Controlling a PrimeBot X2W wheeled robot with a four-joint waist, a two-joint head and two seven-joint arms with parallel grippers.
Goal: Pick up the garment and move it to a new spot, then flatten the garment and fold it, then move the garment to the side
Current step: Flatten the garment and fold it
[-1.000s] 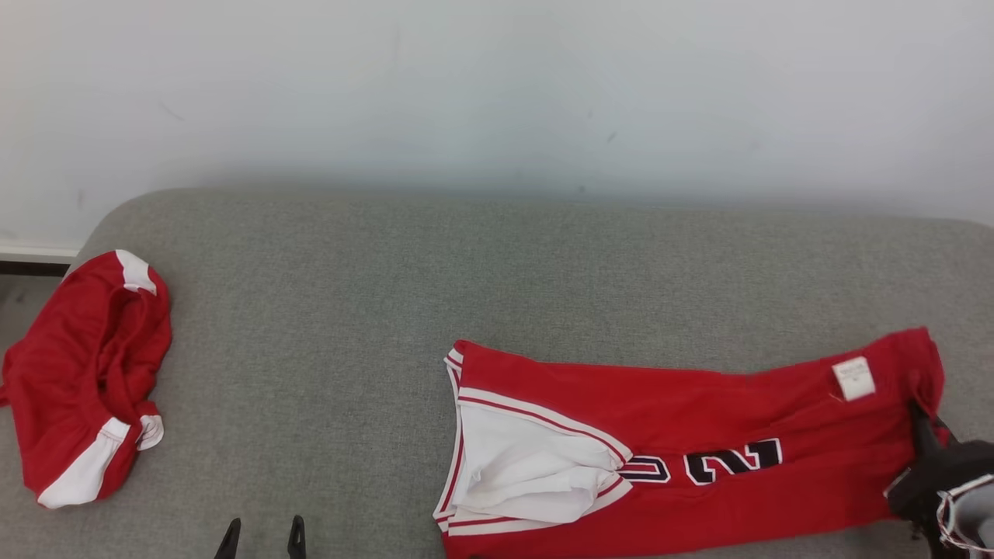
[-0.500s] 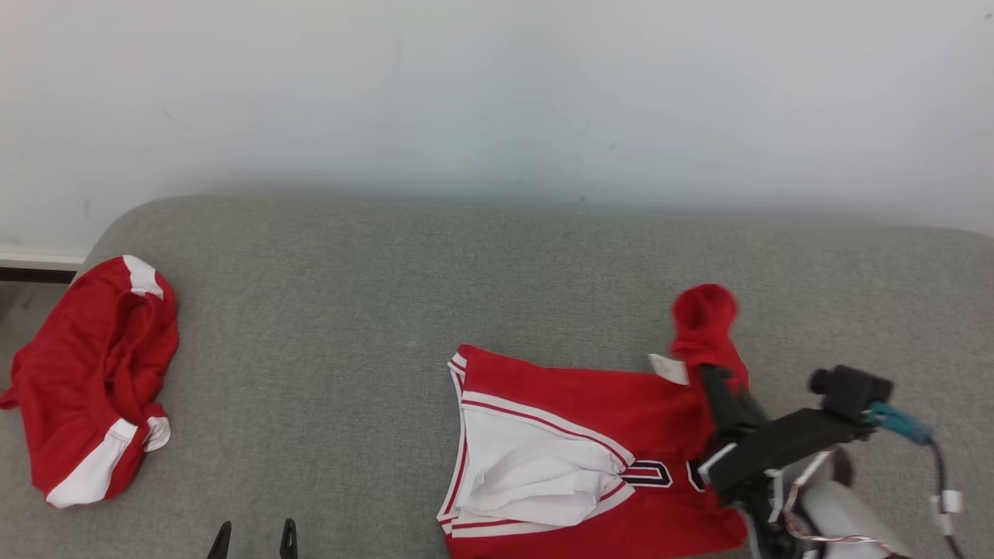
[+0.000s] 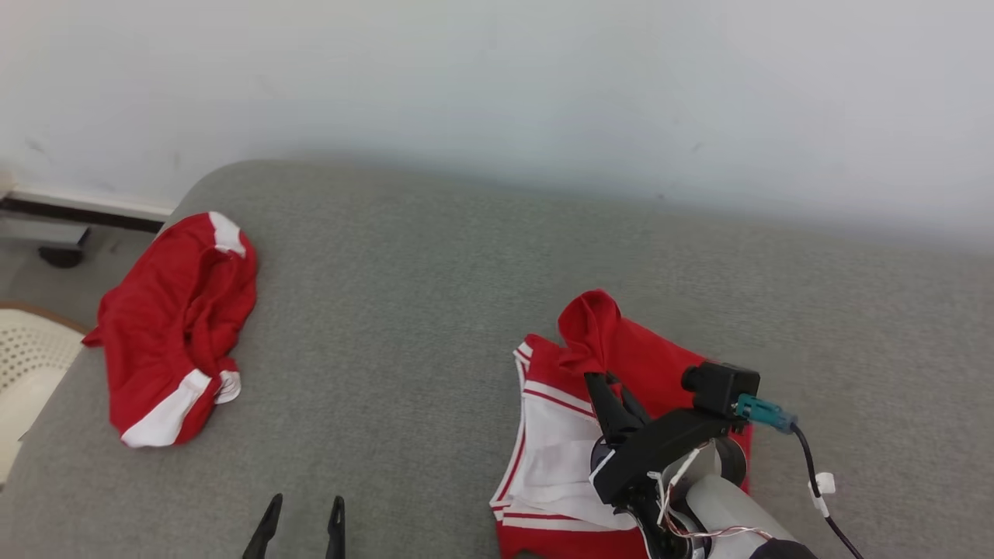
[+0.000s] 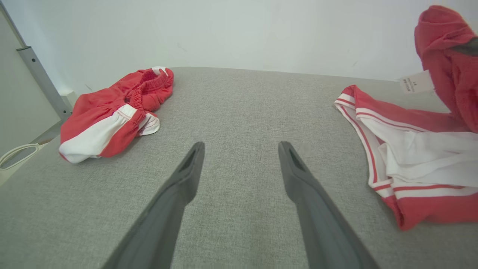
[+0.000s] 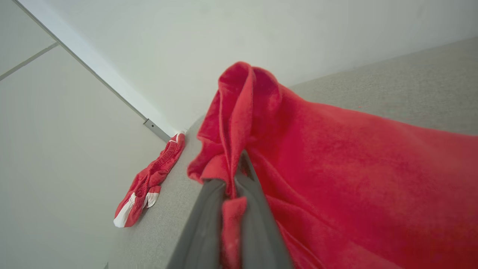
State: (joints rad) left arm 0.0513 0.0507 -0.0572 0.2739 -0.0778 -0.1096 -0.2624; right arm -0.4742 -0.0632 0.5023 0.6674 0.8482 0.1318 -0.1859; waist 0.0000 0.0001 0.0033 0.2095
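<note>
Now pinching a bunched edge of the garment (image 3: 644,349) in the right gripper (image 3: 607,382), left gripper (image 3: 306,503) spread idle; might slip free or fold askew from so thin a hold

Head camera looked down onto a grey seat (image 3: 435,310) against a pale wall (image 3: 497,78). Left wrist camera sat low over the seat, facing that wall. Right wrist camera, tilted, was close against a red garment (image 5: 336,168). All three shared crumpled red shorts (image 3: 175,326) at the seat's left end.
</note>
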